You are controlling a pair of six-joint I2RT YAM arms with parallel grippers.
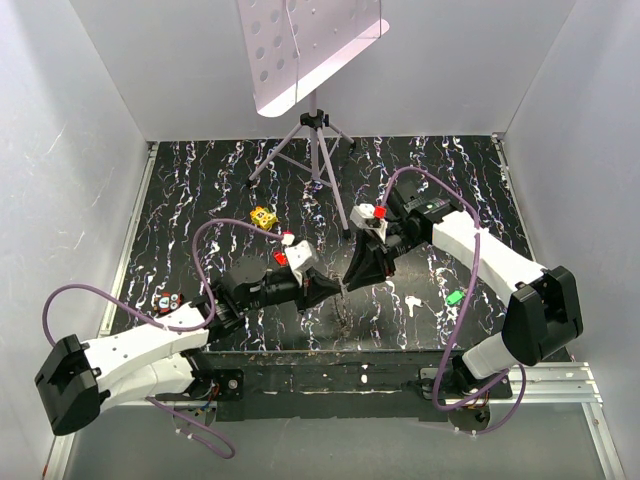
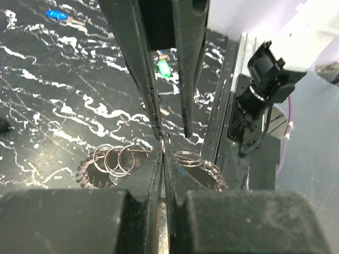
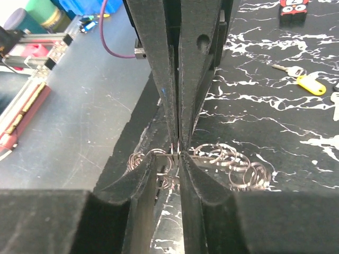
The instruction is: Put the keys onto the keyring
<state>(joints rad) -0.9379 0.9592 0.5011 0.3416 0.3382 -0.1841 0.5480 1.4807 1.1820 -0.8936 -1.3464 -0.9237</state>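
From above, the left claw (image 1: 333,290), black and two-fingered, and the matching right claw (image 1: 349,284) meet tip to tip over the near middle of the black, white-veined tabletop (image 1: 220,180). Whatever sits between them is too small to make out here. Behind them a grey metal tripod (image 1: 314,120) carries a tilted white perforated plate (image 1: 310,50), cut off at the top edge. A chunky yellow block (image 1: 263,216) lies left of it, and a small green-headed key (image 1: 455,297) lies well apart to the claws' right. In the left wrist view, the left claw's own blurred fingers fill the bottom. They are pressed together on one thin upright loop of the keyring (image 2: 114,159) (a wreath of overlapping silvery wire rings hanging above the table, partly hidden behind those fingers). The right claw's fingers reach in from above, slightly parted on either side of that loop; whether they touch it cannot be told. A blue-headed key (image 2: 56,14) lies far off at top left. In the right wrist view, the rings spread out on both sides of the meeting tips, and a yellow-headed key (image 3: 310,83) lies beyond, to the right.
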